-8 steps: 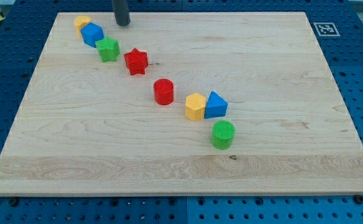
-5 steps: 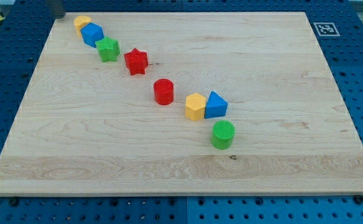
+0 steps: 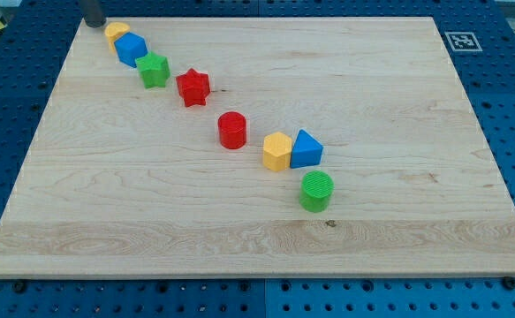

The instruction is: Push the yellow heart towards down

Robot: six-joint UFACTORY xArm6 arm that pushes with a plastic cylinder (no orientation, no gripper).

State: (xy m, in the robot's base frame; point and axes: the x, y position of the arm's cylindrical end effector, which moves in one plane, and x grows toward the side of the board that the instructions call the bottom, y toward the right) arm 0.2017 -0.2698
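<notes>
Item: wooden board (image 3: 398, 106), lying on a blue perforated bench and carrying eight blocks in a diagonal run from the view's top left toward the lower middle. Task piece: the yellow heart (image 3: 116, 33), sitting at the top-left corner of the board, first in the run; its shape is hard to make out, since the blue block (image 3: 132, 49) is touching it on its lower-right side and partly covering it. Following in order: green star (image 3: 154, 70), just beside the blue block; red star (image 3: 193, 87); red cylinder (image 3: 232, 130); yellow hexagon (image 3: 276, 151), touching the blue triangle (image 3: 306, 149); green cylinder (image 3: 316, 191) below that pair. Tool: a plain rod with nothing to spread or pinch; my tip (image 3: 94, 23) is showing at the top edge of the view, just to the left of the yellow heart and slightly above it, seemingly apart from it. Risks, as judged: a push from this side is likely driving the heart rightward into the blue block rather than downward; the tip is needing a place directly above the heart, where the board edge is leaving little room. An off-centre contact is likely spinning the heart aside, and the touching blue block, with the green star behind it, is liable to be dragged along.
</notes>
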